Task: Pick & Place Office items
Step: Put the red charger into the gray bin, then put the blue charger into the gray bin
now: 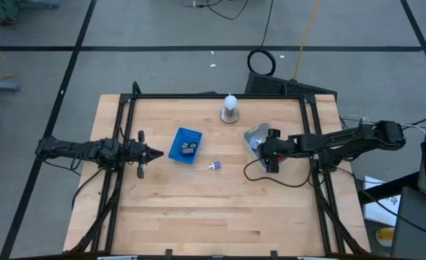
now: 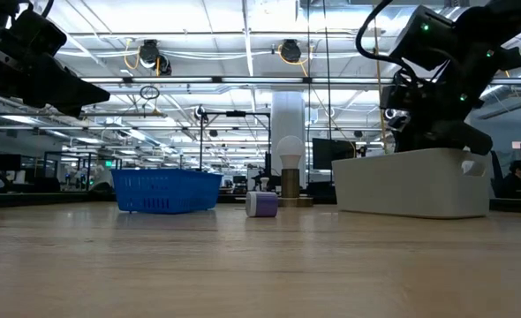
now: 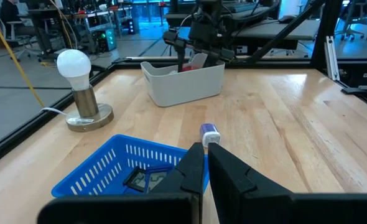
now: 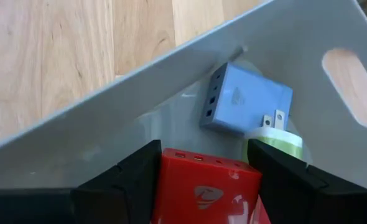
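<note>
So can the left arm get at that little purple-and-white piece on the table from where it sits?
Probably yes. The purple-and-white piece lies alone on bare wood past the blue basket, which only partly stands between it and the left gripper, whose fingers look shut and would need opening.

Red block [image 4: 205, 190] between open gripper fingers in grey tray [image 4: 171, 81] containing blue block [image 4: 249, 99]; purple-white bit [image 1: 214, 166] on table.

right gripper [image 4: 202, 171] open around a red block [image 4: 205, 190] inside grey tray [image 4: 140, 93], blue block [image 4: 246, 99] beside green piece [image 4: 274, 138]
</note>
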Tool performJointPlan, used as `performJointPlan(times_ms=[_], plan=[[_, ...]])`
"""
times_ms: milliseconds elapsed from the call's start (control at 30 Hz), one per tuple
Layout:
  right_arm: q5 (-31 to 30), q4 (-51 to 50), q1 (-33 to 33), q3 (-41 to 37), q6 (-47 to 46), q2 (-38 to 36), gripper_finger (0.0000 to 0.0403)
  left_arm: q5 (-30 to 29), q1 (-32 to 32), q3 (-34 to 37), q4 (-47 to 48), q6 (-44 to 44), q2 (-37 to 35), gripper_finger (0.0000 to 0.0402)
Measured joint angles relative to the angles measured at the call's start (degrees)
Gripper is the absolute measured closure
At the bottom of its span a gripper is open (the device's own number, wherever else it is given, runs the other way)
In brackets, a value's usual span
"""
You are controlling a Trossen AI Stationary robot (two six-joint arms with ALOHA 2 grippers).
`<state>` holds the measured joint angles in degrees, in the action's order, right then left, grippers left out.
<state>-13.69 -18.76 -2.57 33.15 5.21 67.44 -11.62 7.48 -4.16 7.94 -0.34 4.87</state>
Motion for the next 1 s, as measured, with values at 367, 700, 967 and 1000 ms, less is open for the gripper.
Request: performJointPlan(times_ms=[367, 700, 967, 1000], plan=[[0.3, 0.8, 0.0, 0.0, -0.4, -5.8, 0.0122, 0.0, 0.0, 0.0, 0.1, -0.1, 0.0, 0.0376], [8.8, 4.6, 0.1, 0.0, 0.0, -28.7, 0.0145, 0.0, 0.0, 0.0, 0.1, -0.2, 0.0, 0.0376], [9.7, 6.0, 0.0, -1.0, -2.0, -50.4, 0.0259, 0.0, 0.0, 0.0, 0.1, -0.2, 0.0, 0.0376], [10.4, 6.6, 0.0, -1.7, -2.2, -52.8, 0.0277, 0.0, 0.0, 0.0, 0.1, -0.2, 0.0, 0.0376]])
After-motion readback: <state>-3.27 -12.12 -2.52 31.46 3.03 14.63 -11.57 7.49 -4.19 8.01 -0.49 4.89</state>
